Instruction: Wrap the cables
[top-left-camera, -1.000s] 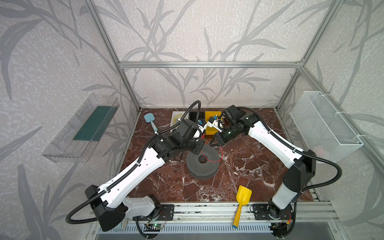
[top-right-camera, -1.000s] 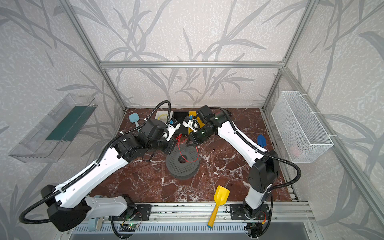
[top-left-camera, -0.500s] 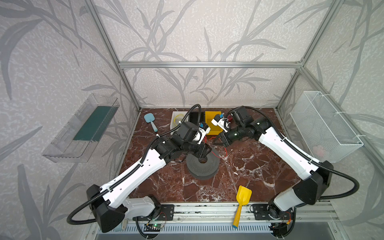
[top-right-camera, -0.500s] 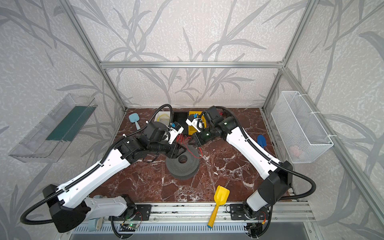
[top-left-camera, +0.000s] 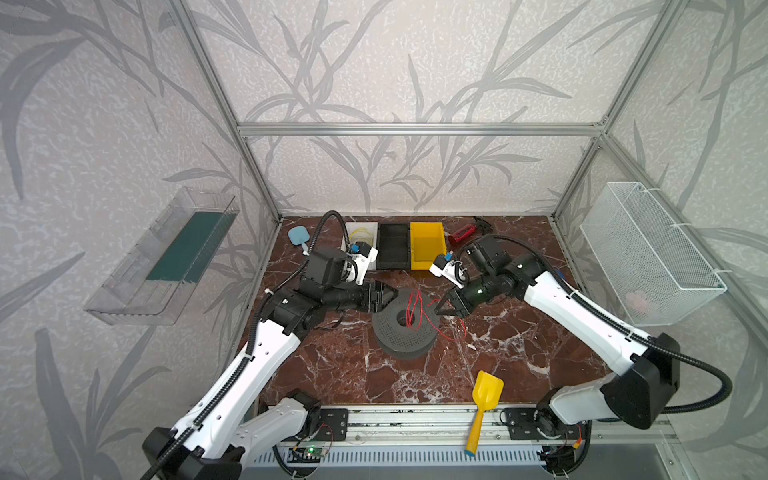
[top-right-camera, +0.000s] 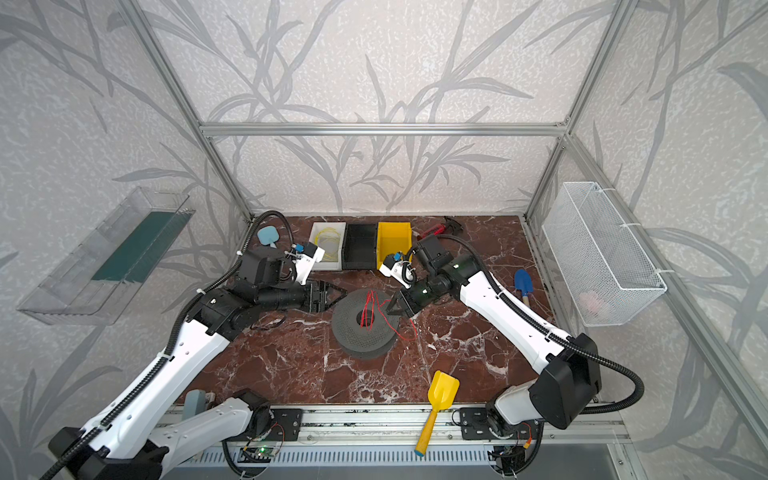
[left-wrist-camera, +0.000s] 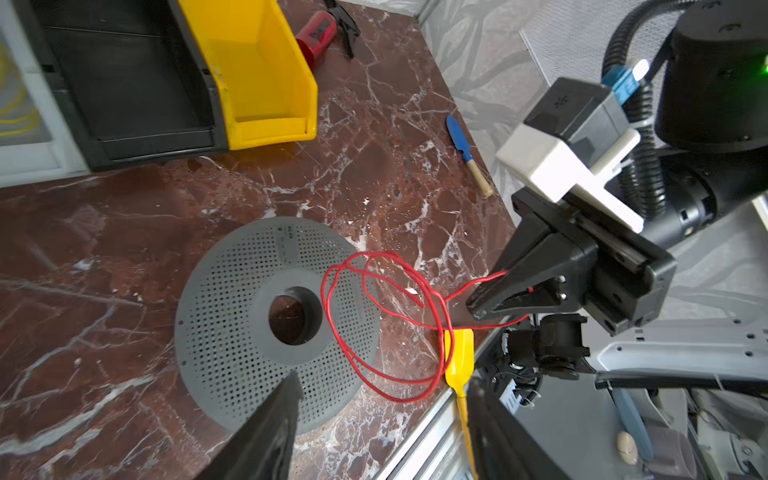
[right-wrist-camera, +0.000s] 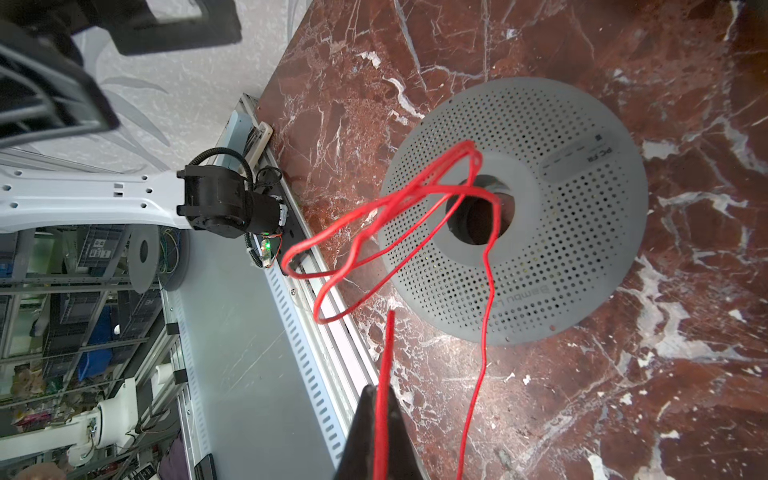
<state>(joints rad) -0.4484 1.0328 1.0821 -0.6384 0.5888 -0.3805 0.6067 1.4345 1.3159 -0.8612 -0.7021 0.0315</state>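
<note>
A thin red cable (top-left-camera: 415, 309) (top-right-camera: 370, 309) hangs in loose loops over the grey perforated spool (top-left-camera: 405, 338) (top-right-camera: 361, 338), which lies flat on the marble table. My right gripper (top-left-camera: 438, 309) (top-right-camera: 388, 309) (right-wrist-camera: 380, 390) is shut on one strand of the red cable (right-wrist-camera: 486, 291) at the spool's right edge. The strand runs out between its tips. My left gripper (top-left-camera: 392, 297) (top-right-camera: 338, 299) (left-wrist-camera: 382, 399) is open at the spool's (left-wrist-camera: 232, 332) left edge, holding nothing. The red cable (left-wrist-camera: 332, 291) loops lie just beyond its fingers. A yellow cable (top-left-camera: 361, 239) lies coiled in a white bin at the back.
Behind the spool stand a black bin (top-left-camera: 392, 249) and a yellow bin (top-left-camera: 426, 245), with a red and black tool (top-left-camera: 465, 232) beside them. A yellow scoop (top-left-camera: 484, 399) lies at the front edge and a blue scoop (top-right-camera: 521, 282) at the right. A wire basket (top-left-camera: 648, 253) hangs on the right wall.
My left gripper has gone from shut to open and let go of the red cable. The right gripper, still shut on the cable, has shifted toward the spool's right edge.
</note>
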